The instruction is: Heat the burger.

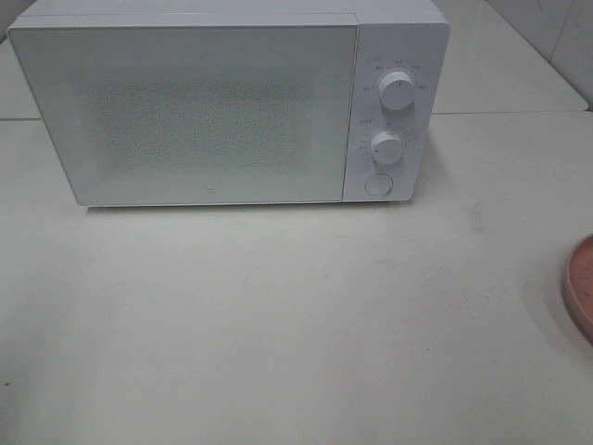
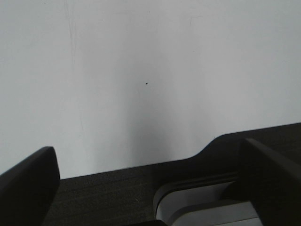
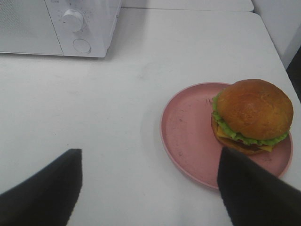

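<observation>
White microwave [image 1: 213,111], door shut; pink plate [image 3: 188,127] on table [image 1: 278,324].

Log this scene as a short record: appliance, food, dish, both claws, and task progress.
appliance: white microwave at the back of the table, door shut, two dials above a round button on its right panel
food: burger sitting on the plate, toward one side of it
dish: pink plate on the table, only its rim visible at the right edge of the high view
left claw: open, empty, over bare table
right claw: open, empty, short of the plate
progress: burger not yet picked up, microwave not yet opened
</observation>
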